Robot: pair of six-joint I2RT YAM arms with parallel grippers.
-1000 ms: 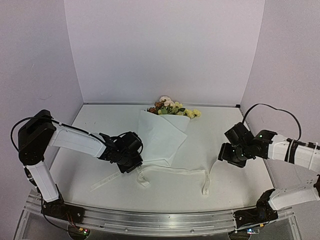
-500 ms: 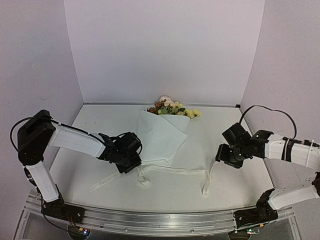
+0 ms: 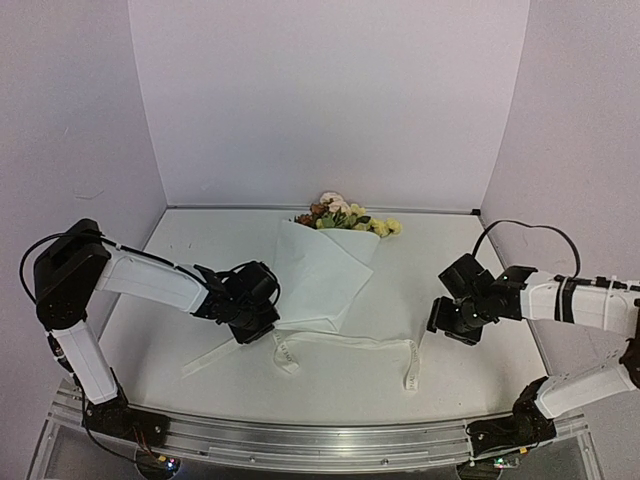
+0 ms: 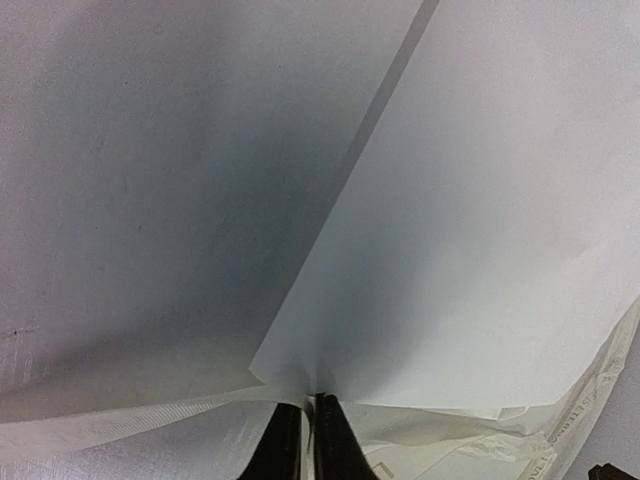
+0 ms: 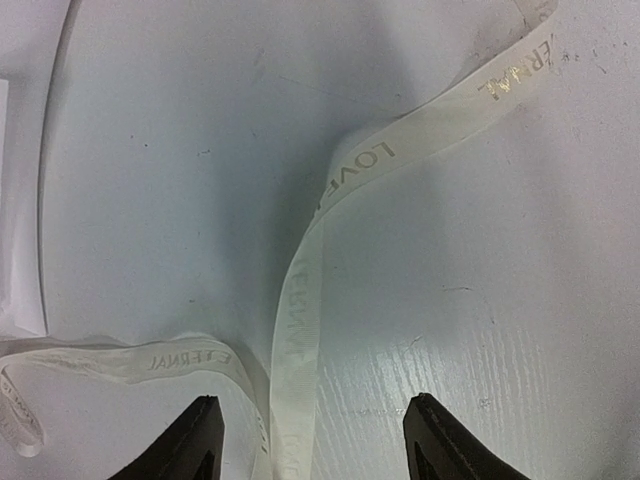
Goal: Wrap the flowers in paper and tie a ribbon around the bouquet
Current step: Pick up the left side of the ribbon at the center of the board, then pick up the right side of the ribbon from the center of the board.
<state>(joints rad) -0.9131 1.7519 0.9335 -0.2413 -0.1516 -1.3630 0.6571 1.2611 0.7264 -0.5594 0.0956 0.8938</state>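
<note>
Table (image 3: 180,260): 1 bouquet (image 3: 320,275), 1 ribbon (image 3: 350,343); L gripper (image 4: 310,408) closed, R gripper (image 5: 312,410) open, empty.

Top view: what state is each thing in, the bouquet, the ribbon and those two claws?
bouquet: lying flat on the table, wrapped, not tied.
flowers: blooms poking out of the wide end.
ribbon: untied, slack by the narrow end.
left gripper: shut at the near corner of the paper; what it pinches is unclear.
right gripper: open, low over the ribbon, holding nothing.
</note>
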